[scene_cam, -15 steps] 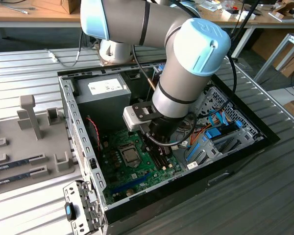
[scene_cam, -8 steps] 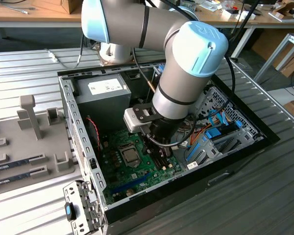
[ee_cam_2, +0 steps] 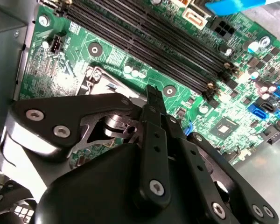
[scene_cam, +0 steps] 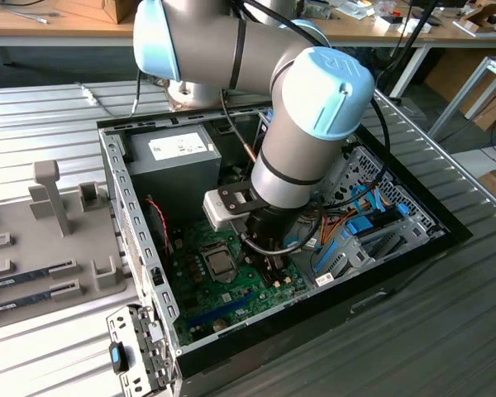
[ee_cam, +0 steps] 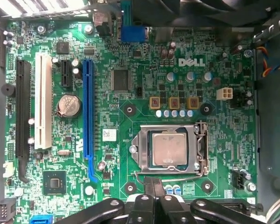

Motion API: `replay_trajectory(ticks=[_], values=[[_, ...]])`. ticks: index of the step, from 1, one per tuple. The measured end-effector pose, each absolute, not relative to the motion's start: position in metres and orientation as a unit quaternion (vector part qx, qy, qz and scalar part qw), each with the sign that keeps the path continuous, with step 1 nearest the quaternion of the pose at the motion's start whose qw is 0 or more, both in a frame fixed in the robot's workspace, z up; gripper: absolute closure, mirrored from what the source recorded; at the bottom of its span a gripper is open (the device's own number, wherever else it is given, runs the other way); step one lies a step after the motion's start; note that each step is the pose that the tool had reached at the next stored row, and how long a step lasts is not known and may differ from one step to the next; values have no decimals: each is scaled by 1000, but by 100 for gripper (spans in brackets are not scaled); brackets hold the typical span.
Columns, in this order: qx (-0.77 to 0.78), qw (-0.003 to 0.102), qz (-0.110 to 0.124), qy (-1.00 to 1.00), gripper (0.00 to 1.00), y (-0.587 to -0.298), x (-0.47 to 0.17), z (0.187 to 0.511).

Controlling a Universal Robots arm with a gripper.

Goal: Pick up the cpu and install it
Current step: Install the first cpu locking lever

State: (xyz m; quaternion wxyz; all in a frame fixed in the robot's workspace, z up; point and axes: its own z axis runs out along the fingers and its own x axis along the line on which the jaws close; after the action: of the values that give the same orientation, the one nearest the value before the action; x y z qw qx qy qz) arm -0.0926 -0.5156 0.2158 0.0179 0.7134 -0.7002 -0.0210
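Green motherboard [ee_cam: 130, 93] with blue [ee_cam: 87, 116], white [ee_cam: 43, 100] and black [ee_cam: 22, 116] slots at frame left. Silver cpu [ee_cam: 169, 148] with thin green rim, lower centre. Black gripper [ee_cam: 154, 186]; grey arm [scene_cam: 298, 132] capped light blue.

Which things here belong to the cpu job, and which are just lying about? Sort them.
Job:
cpu, lying in its socket
hand, shut, just beside the socket

Lying about:
memory sticks on the tray
power supply
coin battery
blue slot
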Motion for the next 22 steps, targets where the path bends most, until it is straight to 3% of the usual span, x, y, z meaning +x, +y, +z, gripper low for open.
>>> replay_trajectory(ticks=[22], values=[[713, 18, -21, -700, 89, -519, -98, 209]])
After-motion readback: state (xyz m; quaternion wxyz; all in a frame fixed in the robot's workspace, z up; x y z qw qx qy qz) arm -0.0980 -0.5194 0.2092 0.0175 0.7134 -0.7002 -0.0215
